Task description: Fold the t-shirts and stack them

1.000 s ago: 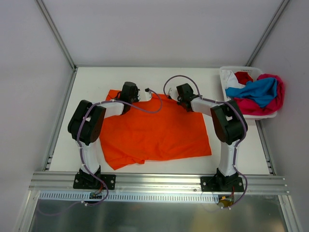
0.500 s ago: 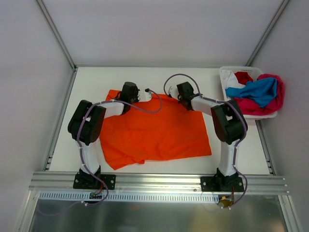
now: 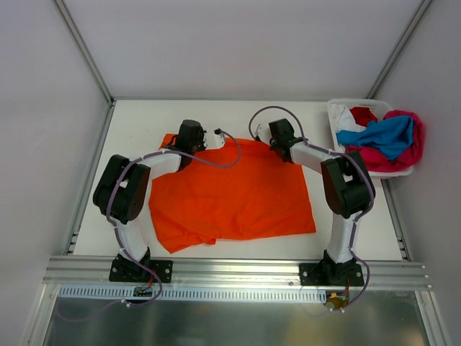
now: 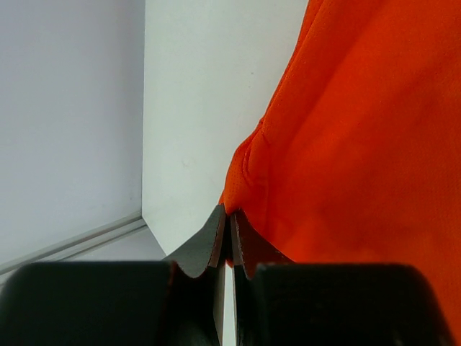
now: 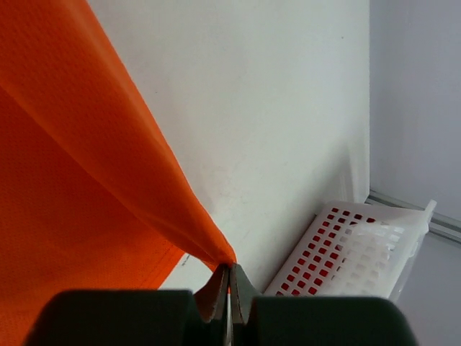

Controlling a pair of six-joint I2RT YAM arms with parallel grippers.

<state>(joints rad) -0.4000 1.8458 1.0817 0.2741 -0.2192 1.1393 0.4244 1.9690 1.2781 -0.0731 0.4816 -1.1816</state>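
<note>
An orange t-shirt [image 3: 234, 194] lies spread across the middle of the table. My left gripper [image 3: 211, 141] is shut on the shirt's far left edge; the left wrist view shows the orange cloth [image 4: 346, 144] pinched between the closed tips of that gripper [image 4: 230, 216]. My right gripper [image 3: 261, 140] is shut on the far right edge, and in the right wrist view the orange cloth [image 5: 79, 173] rises in a taut peak into that gripper [image 5: 229, 270]. More t-shirts, blue [image 3: 380, 135], magenta-pink [image 3: 403, 155], red [image 3: 364, 114] and white [image 3: 344, 117], are heaped in the basket.
The white plastic basket [image 3: 336, 109] stands at the table's far right corner; its perforated wall [image 5: 346, 249] shows close to the right gripper. A metal rail [image 3: 238, 270] runs along the near edge, and walls close in the far and left sides.
The right gripper has closed on the shirt's far edge. Both wrists have shifted slightly toward the far side, lifting that edge a little.
</note>
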